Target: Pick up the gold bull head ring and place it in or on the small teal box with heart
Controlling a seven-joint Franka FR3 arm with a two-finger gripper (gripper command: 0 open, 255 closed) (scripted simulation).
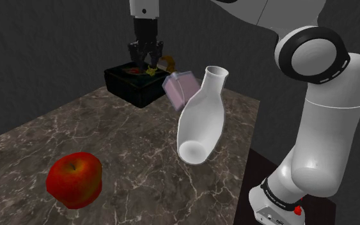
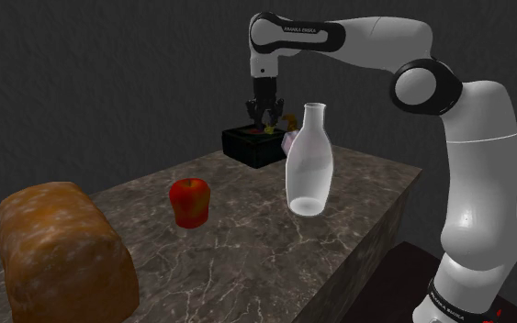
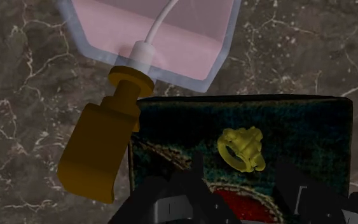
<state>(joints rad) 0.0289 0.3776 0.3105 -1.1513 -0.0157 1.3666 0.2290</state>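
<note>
Red apple [image 1: 74, 180] sits closest, lower left of the shoulder view, on the dark marbled bench [image 1: 127, 137]. White vase [image 1: 202, 118] at frame centre. Behind it a pink bottle [image 1: 177, 89], just beside the dark box [image 1: 133, 86] at the bench's far edge, upper centre. Claw [image 1: 146, 62] hangs over the box lid, pointing down. Gold ring [image 1: 151, 71] reads as a yellow speck on the lid right under the fingertips. Amber spray head pokes out behind the box. White arm [image 1: 328, 115] takes the right side, with the stand [image 1: 275, 206] at lower right.

Second exterior view: bread loaf [image 2: 63, 252] nearest, lower left. Apple [image 2: 190, 202] left of centre, well apart from the loaf. Vase [image 2: 309, 165] upright near centre. Box [image 2: 254, 145] above centre at the bench's far end, claw [image 2: 267, 115] directly over it. Ring [image 2: 268, 129] is a small yellow spot on the lid; whether the fingers touch it cannot be told here.

Wrist view: claw [image 3: 238, 167] wide, fingers [image 3: 290, 184] standing apart. Ring [image 3: 241, 147] lies on the box [image 3: 311, 133] lid between and just past the fingertips, not clasped. Lid is dark with a teal pattern and a red patch close to the claw. Amber spray head of the pink bottle [image 3: 98, 153] lies beside the box. Its neck meets the pink bottle [image 3: 171, 38], where a white tube runs in.
</note>
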